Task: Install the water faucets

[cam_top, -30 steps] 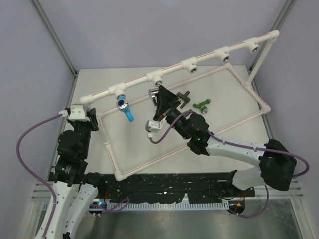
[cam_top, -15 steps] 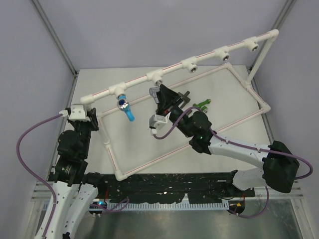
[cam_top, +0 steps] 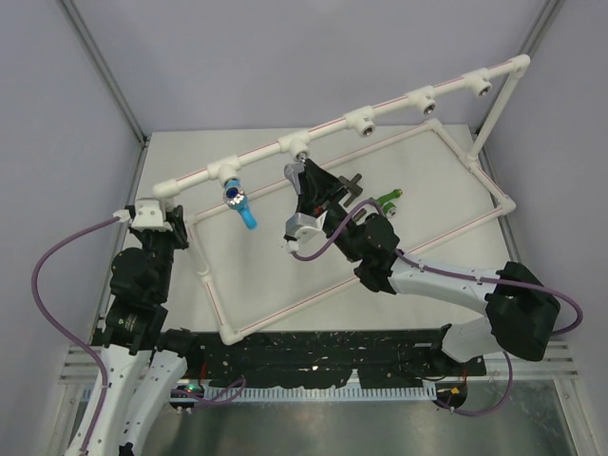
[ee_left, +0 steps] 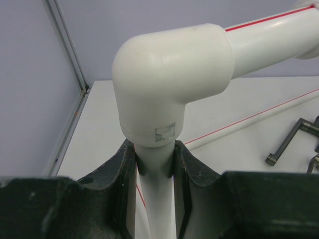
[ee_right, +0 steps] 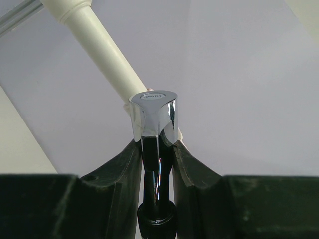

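The shiny chrome faucet (cam_top: 293, 172) is held just under the second socket (cam_top: 300, 147) of the white pipe frame's top rail. My right gripper (cam_top: 304, 183) is shut on it. In the right wrist view the chrome faucet (ee_right: 153, 112) stands up between the fingers of the right gripper (ee_right: 155, 149), with the rail (ee_right: 99, 45) right behind it. A blue faucet (cam_top: 237, 202) hangs from the first socket. A dark faucet (cam_top: 353, 185) and a green faucet (cam_top: 385, 199) lie on the table. My left gripper (ee_left: 155, 159) is shut on the frame's upright pipe, below the corner elbow (ee_left: 169, 84).
The frame's base rectangle (cam_top: 285, 309) lies flat across the table, and its rail rises to a tall post (cam_top: 494, 104) at the back right. Three more sockets sit along the rail to the right. Grey walls enclose the table on the left, back and right.
My right gripper, with the chrome faucet in it, has barely shifted, but its wrist has turned a little. The left arm has not moved.
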Tool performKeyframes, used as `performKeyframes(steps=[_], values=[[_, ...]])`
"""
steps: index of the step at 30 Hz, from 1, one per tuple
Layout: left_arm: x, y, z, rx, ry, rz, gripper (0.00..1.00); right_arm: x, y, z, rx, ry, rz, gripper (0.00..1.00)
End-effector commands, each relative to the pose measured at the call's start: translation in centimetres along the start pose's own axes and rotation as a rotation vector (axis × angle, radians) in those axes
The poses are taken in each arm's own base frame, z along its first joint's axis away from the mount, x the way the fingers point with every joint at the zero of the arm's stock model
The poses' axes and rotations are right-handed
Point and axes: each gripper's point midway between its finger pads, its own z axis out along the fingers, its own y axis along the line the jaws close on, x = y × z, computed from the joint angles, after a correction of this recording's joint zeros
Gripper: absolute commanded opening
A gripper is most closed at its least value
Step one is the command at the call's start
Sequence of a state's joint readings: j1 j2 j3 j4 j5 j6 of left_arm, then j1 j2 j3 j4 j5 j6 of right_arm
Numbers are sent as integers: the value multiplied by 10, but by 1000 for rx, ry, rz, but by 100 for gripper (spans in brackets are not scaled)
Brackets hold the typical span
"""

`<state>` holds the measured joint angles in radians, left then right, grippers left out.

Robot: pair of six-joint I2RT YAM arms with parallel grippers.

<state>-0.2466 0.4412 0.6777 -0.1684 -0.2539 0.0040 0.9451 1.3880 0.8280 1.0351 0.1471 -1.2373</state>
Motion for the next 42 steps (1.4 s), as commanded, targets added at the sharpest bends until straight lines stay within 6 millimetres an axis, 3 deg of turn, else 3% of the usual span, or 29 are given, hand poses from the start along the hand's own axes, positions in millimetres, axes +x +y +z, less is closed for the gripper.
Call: performKeyframes(steps=[1, 6, 14, 20, 32, 42], values=[[22, -9, -4, 60, 74, 54, 0, 45, -6, -7, 103, 173, 61, 5], [22, -10, -4, 61, 73, 57, 0, 50, 2, -9, 86, 186, -23, 5], [22, -9, -4, 60, 71, 56, 0, 49, 0, -7, 95, 186, -1, 5], [22, -9, -4, 58, 70, 55, 0, 50, 2, -6, 111, 212, 216, 5], [20, -9, -6, 58, 61, 51, 0, 61, 11, -10, 268, 323, 809, 5], [18, -11, -8, 66, 47, 49, 0, 73, 30, -18, 366, 421, 1047, 5]])
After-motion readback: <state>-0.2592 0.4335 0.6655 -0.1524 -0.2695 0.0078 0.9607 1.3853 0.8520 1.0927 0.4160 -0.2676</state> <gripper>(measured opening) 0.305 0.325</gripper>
